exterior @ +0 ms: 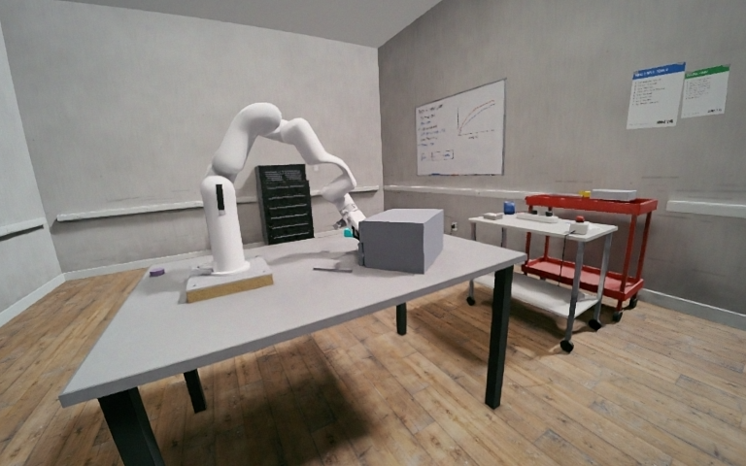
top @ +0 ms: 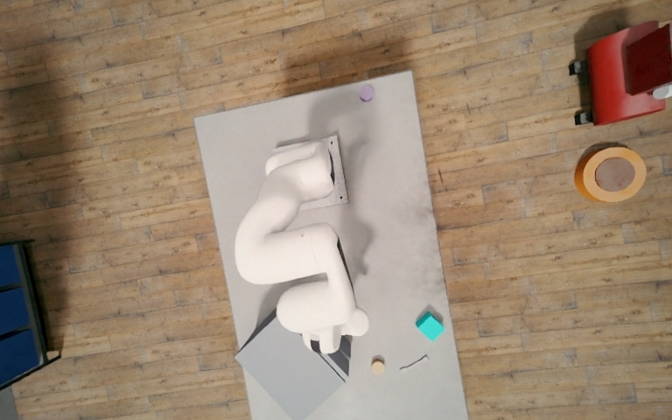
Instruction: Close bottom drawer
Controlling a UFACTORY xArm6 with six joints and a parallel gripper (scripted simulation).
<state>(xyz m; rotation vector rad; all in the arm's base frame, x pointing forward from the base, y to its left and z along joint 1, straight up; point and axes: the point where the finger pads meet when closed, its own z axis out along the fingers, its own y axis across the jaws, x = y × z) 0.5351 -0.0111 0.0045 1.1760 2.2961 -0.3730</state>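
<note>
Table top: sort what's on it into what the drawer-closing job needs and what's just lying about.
For the job:
- grey cabinet
- its drawers, sticking out a little
- gripper, open, at the drawer front

Lying about:
- teal cube
- tan cylinder
- purple disc
- thin grey strip
</note>
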